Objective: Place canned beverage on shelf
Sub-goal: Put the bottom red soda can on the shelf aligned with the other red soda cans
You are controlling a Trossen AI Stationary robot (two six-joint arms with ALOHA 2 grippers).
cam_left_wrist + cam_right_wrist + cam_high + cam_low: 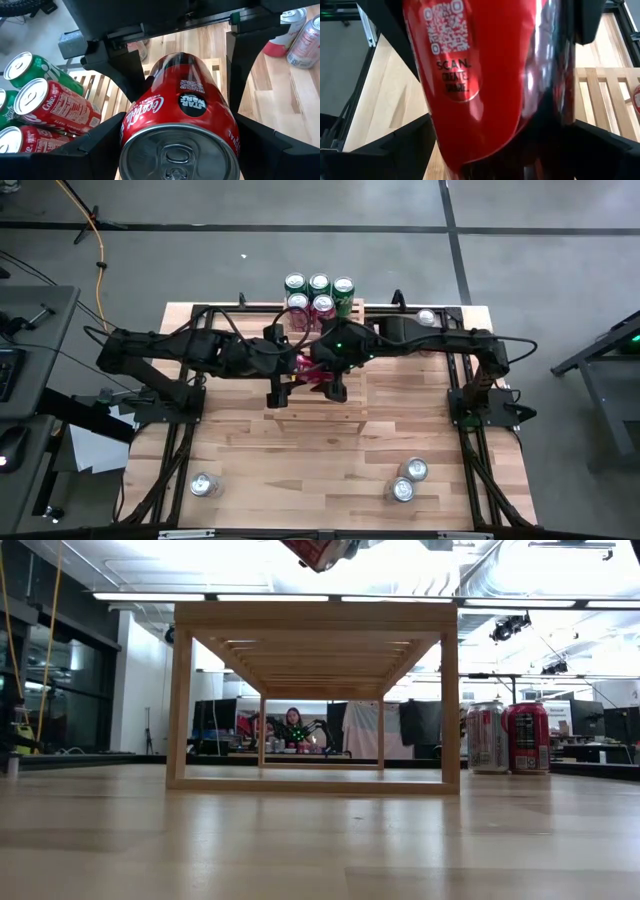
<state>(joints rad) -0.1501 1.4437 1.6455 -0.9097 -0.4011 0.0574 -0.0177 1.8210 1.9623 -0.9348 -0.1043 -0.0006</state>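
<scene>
can held between two grippers above the rack

the red cola can with a star wars badge (pixel 185 110) hangs in the air over the light wooden slatted shelf (pixel 330 408), lying tilted rather than upright. the left gripper (pixel 175 145) has its dark fingers clamped on the can's sides. the right gripper (pixel 485 145) also straddles the can, jaws wide, with its fingers still closing on the red wall; whether it bears any weight i cannot tell. this looks like a hand-over or a shared carry, with the placing not yet done.

the next move, as i judge it, calls for one gripper to let go, then turning the can upright and lowering it onto the slats beside the cluster of green and red cans (pixel 318 296) at the rack's far end.

the pale butcher-block tabletop (pixel 250 470) carries three silver-topped cans near the front edge (pixel 410 480). beyond the table a person sits in a lit workshop.
</scene>
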